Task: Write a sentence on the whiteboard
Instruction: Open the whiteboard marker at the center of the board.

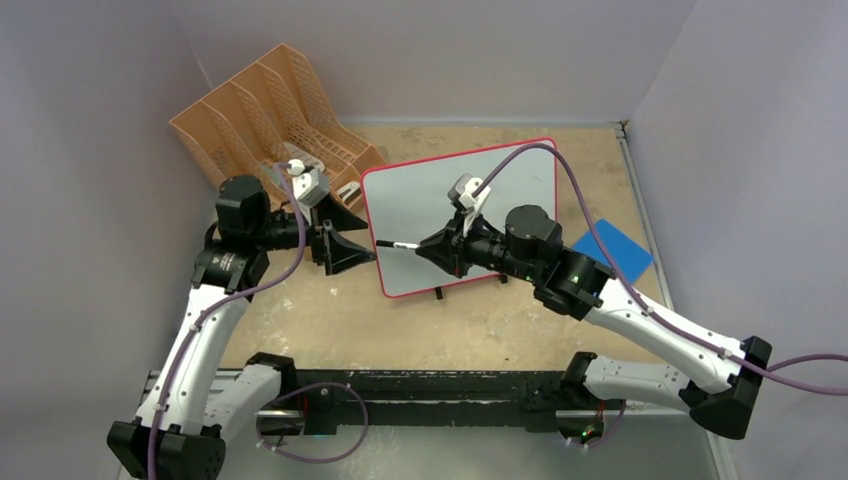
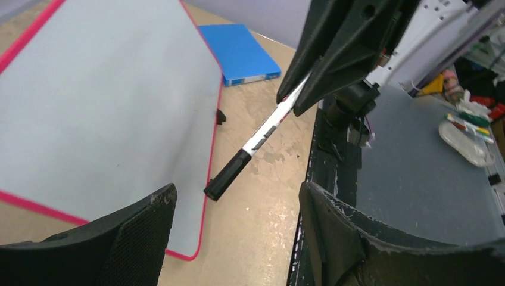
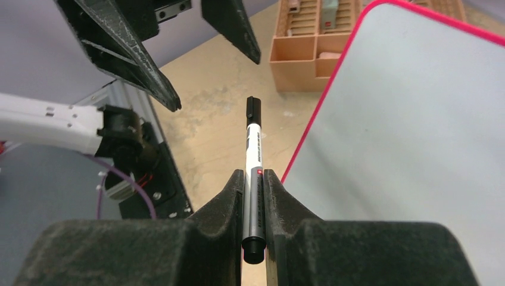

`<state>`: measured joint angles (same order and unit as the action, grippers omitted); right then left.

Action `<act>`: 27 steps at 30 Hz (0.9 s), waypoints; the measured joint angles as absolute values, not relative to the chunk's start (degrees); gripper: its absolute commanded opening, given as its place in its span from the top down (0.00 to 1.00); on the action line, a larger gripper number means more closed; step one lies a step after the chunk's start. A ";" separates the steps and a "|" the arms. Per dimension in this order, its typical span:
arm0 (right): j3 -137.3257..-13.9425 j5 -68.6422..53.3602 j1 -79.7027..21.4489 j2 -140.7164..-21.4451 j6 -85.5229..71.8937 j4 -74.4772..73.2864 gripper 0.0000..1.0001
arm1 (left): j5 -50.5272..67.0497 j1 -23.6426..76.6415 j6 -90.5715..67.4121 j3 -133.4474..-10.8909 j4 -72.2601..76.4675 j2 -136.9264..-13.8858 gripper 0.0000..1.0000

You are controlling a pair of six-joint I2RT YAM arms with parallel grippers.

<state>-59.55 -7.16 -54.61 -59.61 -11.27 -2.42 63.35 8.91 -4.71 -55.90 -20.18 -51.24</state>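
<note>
- Beige tabletop (image 1: 480, 330) carries red-framed white whiteboard (image 1: 430, 190) centrally, orange file rack (image 1: 270, 110) behind-left, blue square pad (image 1: 612, 250) right.
- Right gripper (image 1: 424, 247) clamps black-capped white marker (image 1: 398, 245) over board's left edge.
- Left gripper (image 2: 238, 190) gapes, facing marker cap.

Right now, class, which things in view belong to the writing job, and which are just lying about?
In the job: whiteboard, marker, right gripper holding it, left gripper open nearby.
Lying about: orange file rack, blue pad.
</note>
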 measured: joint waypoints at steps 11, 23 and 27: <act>-59.90 -15.46 -54.41 -57.93 -8.19 -4.91 1.00 | 71.48 14.94 4.89 -55.64 -21.76 -54.39 0.34; -59.90 -20.91 -54.35 -57.67 -3.49 -4.86 1.00 | 75.35 17.69 7.77 -55.64 -24.12 -56.49 0.61; -59.90 -21.23 -54.33 -57.67 -3.14 -4.78 1.00 | 75.48 18.31 8.67 -55.64 -25.43 -56.51 0.74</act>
